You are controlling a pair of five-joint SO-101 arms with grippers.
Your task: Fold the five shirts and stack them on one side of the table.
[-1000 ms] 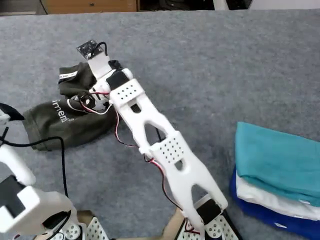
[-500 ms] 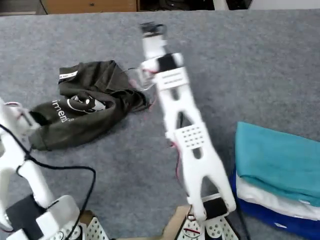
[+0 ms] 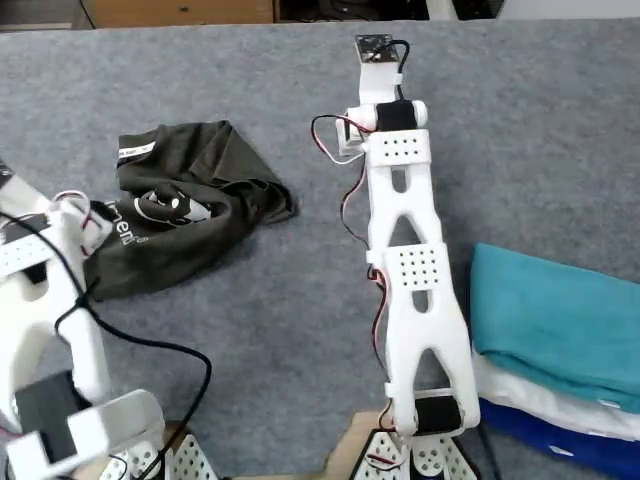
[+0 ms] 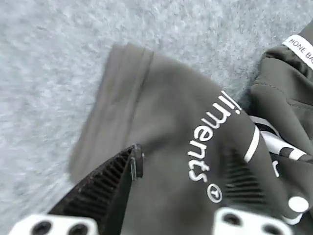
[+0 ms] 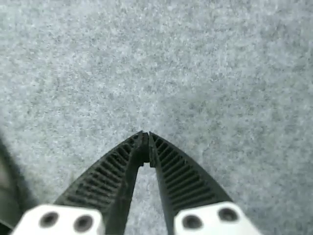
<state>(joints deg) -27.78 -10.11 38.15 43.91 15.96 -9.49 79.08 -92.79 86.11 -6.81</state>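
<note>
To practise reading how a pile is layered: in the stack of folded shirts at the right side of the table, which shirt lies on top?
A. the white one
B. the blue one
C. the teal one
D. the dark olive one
C: in the high view the teal shirt lies uppermost, with the white shirt under it and the blue shirt at the bottom.

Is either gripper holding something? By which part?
Nothing is held. The right gripper is shut empty above the table; the left gripper is open over the dark shirt.
</note>
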